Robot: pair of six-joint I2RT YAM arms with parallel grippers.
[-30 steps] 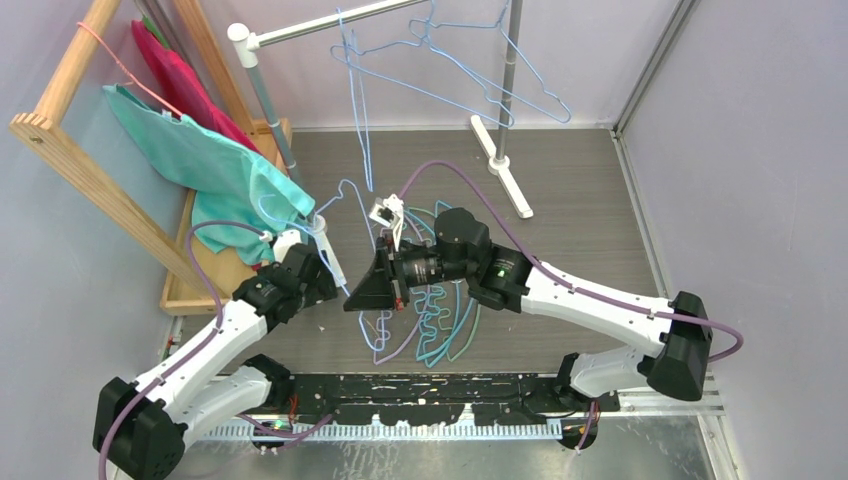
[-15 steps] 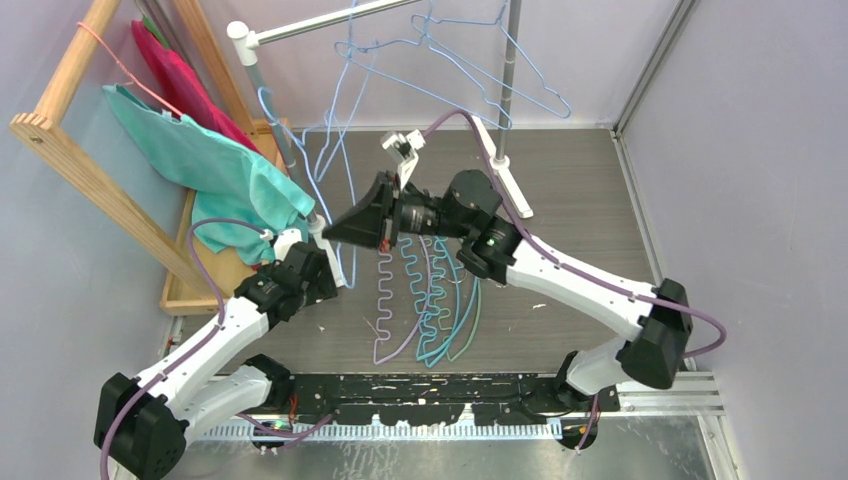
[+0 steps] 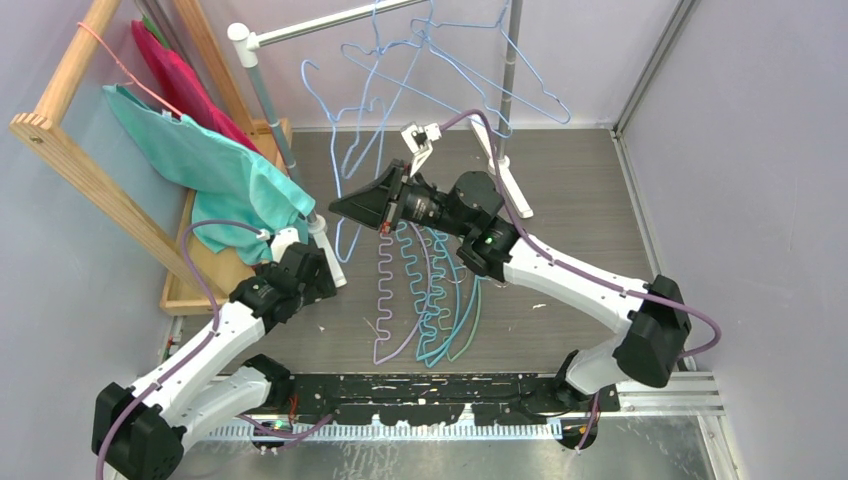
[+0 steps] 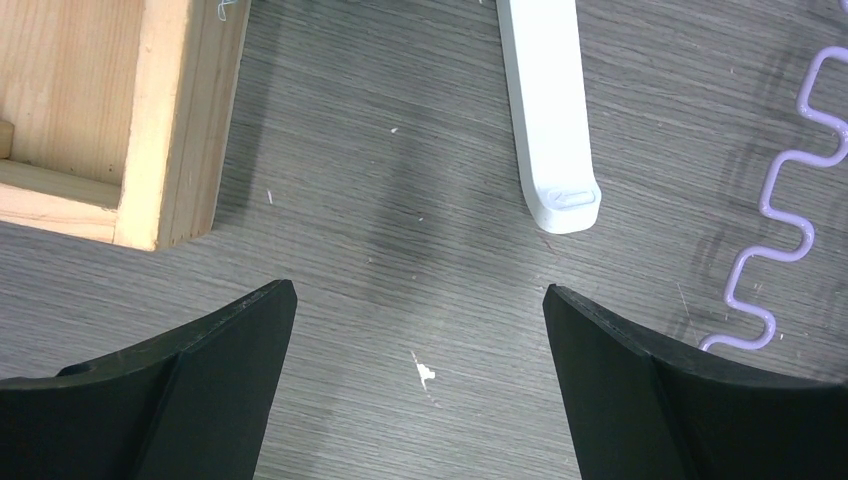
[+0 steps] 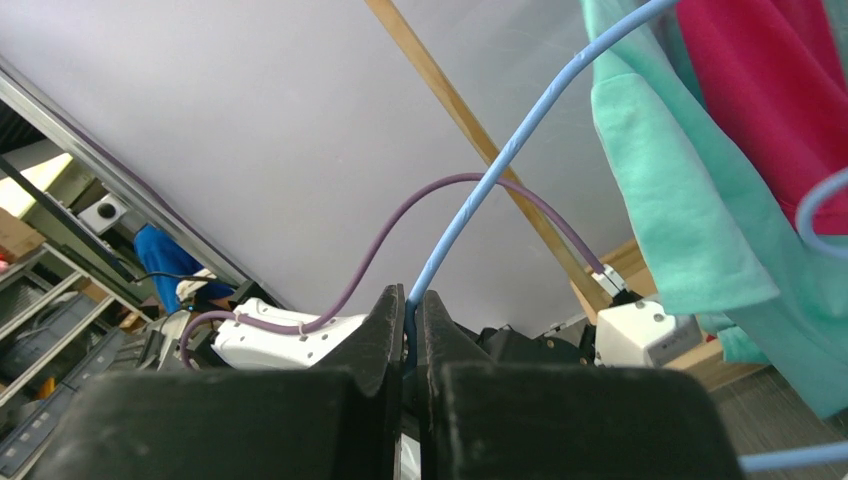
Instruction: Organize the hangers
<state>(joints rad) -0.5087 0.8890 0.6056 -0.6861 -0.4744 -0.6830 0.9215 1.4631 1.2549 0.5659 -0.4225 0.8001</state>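
Right claw (image 5: 410, 300) is clenched on a blue hanger (image 5: 520, 130), raised near the rail (image 3: 330, 21) at the far edge; left claw (image 4: 420, 300) is released. Its thin wire could be snagged on hung hangers (image 3: 560, 105).

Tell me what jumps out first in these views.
The right tool, raised mid-scene, is clamped shut on a light blue hanger near the grey rail. Beneath it, wavy hangers lie piled on the table, while the left tool hangs open beside the wooden frame.
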